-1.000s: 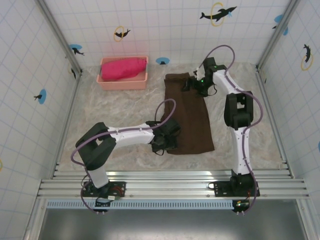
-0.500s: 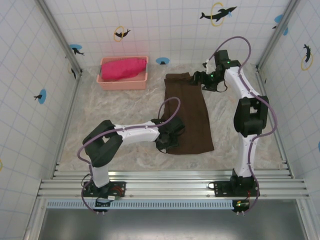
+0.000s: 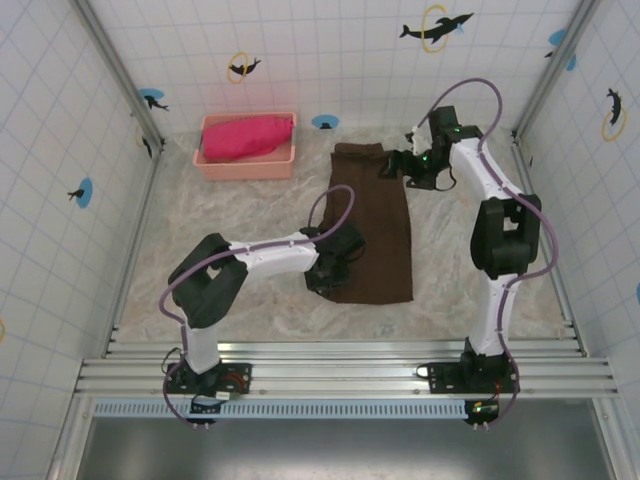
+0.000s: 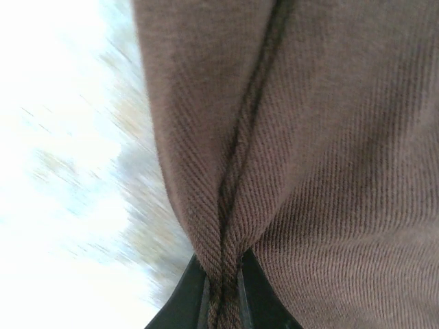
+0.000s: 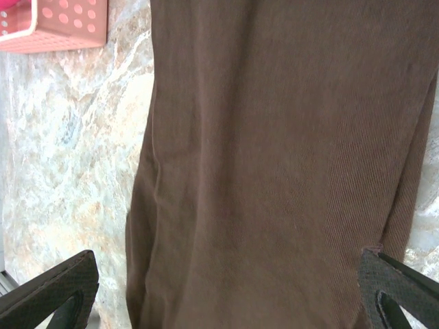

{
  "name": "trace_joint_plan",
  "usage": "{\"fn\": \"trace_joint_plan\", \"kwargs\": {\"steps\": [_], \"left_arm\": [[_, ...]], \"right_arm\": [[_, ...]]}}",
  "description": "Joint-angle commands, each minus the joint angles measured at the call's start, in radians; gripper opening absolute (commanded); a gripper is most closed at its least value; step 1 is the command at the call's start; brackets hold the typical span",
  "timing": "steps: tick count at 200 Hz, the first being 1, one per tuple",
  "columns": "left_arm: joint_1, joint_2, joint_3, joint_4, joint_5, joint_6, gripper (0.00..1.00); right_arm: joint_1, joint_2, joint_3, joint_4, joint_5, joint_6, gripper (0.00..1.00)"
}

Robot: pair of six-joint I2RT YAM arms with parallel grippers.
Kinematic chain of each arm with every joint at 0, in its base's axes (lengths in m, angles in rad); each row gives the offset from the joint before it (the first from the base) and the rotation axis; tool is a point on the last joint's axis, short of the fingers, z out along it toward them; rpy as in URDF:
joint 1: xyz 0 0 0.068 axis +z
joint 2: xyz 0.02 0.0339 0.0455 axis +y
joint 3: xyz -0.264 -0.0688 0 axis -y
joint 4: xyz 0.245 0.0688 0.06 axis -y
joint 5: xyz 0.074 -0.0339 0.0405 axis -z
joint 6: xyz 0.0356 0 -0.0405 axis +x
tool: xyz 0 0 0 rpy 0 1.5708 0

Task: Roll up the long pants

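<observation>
The long pants (image 3: 380, 240) lay flat on the table (image 3: 230, 230) beside the pink basket (image 3: 245, 172). Left gripper (image 4: 223, 295) was clamped on a fold at their end far from basket, pulling that end left; right gripper (image 5: 226, 301), jaws wide apart, hovered over basket-side end.

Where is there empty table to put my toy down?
Widest bare patch: between the basket, the left arm and the long pants. Another lies between the pants and the right arm. Crowded: the pants' near left corner, pinched by the left end effector, and their far end by the open right end effector.
</observation>
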Motion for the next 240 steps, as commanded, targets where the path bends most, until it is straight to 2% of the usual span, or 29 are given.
{"fn": "trace_joint_plan", "kwargs": {"steps": [1, 29, 43, 50, 56, 65, 89, 118, 138, 176, 210, 240], "left_arm": [[0.106, 0.051, 0.054, -0.162, -0.132, 0.111, 0.00], [0.208, 0.065, 0.159, -0.177, -0.154, 0.221, 0.00], [0.235, 0.060, 0.205, -0.171, -0.165, 0.270, 0.56], [0.243, 0.051, 0.220, -0.166, -0.170, 0.282, 0.78], [0.247, 0.036, 0.226, -0.157, -0.167, 0.287, 0.89], [0.252, 0.012, 0.229, -0.144, -0.156, 0.291, 0.97], [0.248, -0.090, 0.199, -0.139, -0.124, 0.274, 0.97], [0.243, -0.281, 0.042, -0.141, -0.131, 0.221, 0.97], [0.243, -0.395, -0.054, -0.155, -0.122, 0.206, 0.97], [0.241, -0.551, -0.163, -0.200, -0.081, 0.226, 0.96], [0.223, -0.649, -0.175, -0.301, -0.083, 0.233, 0.96], [0.207, -0.744, -0.199, -0.368, -0.069, 0.221, 0.96]], "right_arm": [[0.016, -0.061, -0.034, -0.003, 0.009, -0.023, 1.00], [0.025, -0.080, -0.061, -0.003, 0.016, -0.035, 1.00], [0.032, -0.089, -0.074, -0.005, 0.019, -0.047, 1.00], [0.037, -0.094, -0.082, -0.005, 0.024, -0.056, 1.00], [0.042, -0.100, -0.089, -0.004, 0.033, -0.064, 1.00], [0.049, -0.105, -0.100, -0.004, 0.051, -0.072, 1.00], [0.056, -0.072, -0.094, 0.013, 0.042, -0.055, 1.00], [0.069, 0.013, 0.008, 0.034, 0.054, -0.022, 1.00], [0.061, 0.121, 0.132, 0.027, 0.072, 0.022, 1.00], [0.028, 0.315, 0.353, -0.033, 0.217, 0.086, 0.98], [0.008, 0.512, 0.612, -0.108, 0.211, 0.108, 0.98], [0.005, 0.604, 0.725, -0.106, 0.193, 0.128, 0.98]]}}
